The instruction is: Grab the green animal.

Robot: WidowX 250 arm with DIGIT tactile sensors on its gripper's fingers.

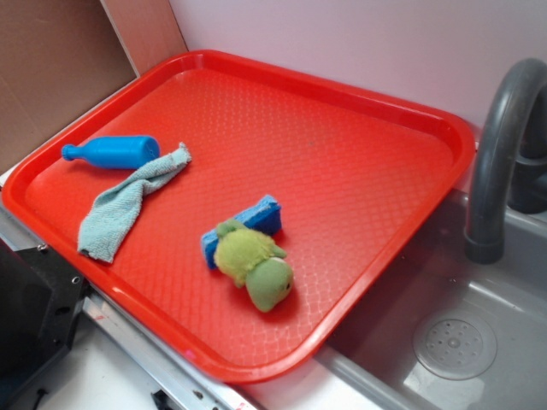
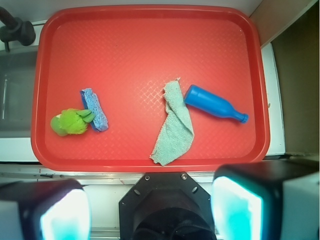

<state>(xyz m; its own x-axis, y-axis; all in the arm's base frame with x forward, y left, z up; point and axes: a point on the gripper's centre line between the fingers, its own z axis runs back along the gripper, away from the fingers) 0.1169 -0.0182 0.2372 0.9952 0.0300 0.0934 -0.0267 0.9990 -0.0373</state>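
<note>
The green animal (image 1: 252, 260) is a fuzzy yellow-green plush with a darker olive head. It lies on the red tray (image 1: 359, 94), near the tray's front edge. In the wrist view the green animal (image 2: 72, 122) sits at the left of the red tray (image 2: 150, 30). My gripper (image 2: 150, 212) hangs high above the tray's near rim, well off from the toy. It is open, its two fingers (image 2: 237, 210) wide apart with nothing between them. The exterior view does not show the gripper.
A blue sponge (image 1: 244, 226) (image 2: 94, 109) touches the toy's back. A pale teal cloth (image 1: 128, 201) (image 2: 175, 125) and a blue bottle (image 1: 111, 152) (image 2: 215, 104) lie on the tray. A grey sink (image 1: 453, 342) and a faucet (image 1: 500, 145) adjoin the tray.
</note>
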